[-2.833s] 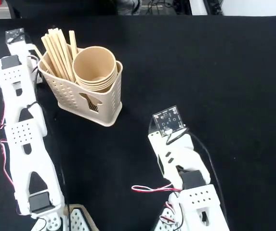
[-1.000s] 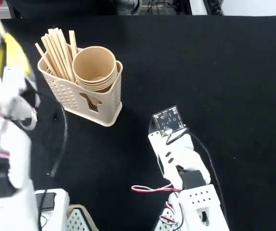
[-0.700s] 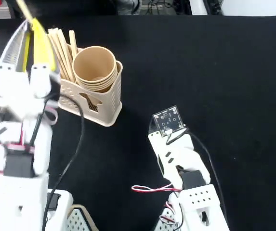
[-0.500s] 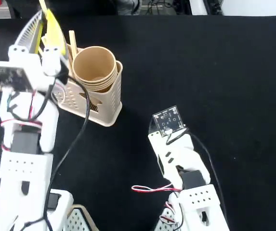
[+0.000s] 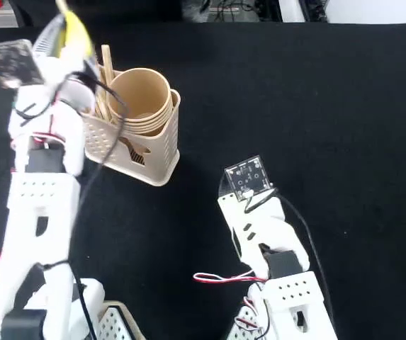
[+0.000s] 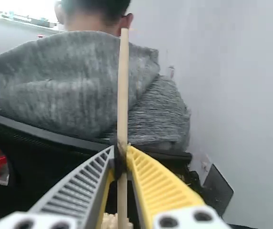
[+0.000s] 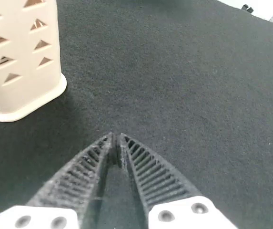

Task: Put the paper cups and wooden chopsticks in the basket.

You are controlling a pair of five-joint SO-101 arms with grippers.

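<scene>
High view: the left arm rises along the left side of the table, its white perforated links stacked one above another, and the left gripper sits raised at the far left corner, just beside the basket. Its jaws, one grey and one yellow, both ribbed on the inner face, are pinched on a single chopstick, a plain pale wooden stick that runs straight up between them in the left wrist view. The right arm lies folded low near the middle of the table. The right gripper has its dark ribbed jaws pressed together on nothing, pointing over the black felt-like cloth toward the basket's foot.

The basket is cream plastic, oblong, with rounded corners and rows of small cut-outs in its walls. A nested stack of brown paper cups stands in it, and a bundle of wooden chopsticks leans beside the cups.

2.8 seconds ago the left arm lay stretched flat along the table's left edge. Since then it has lifted and swung in toward the basket with the chopstick. The right arm and the basket's contents have not shifted.
</scene>
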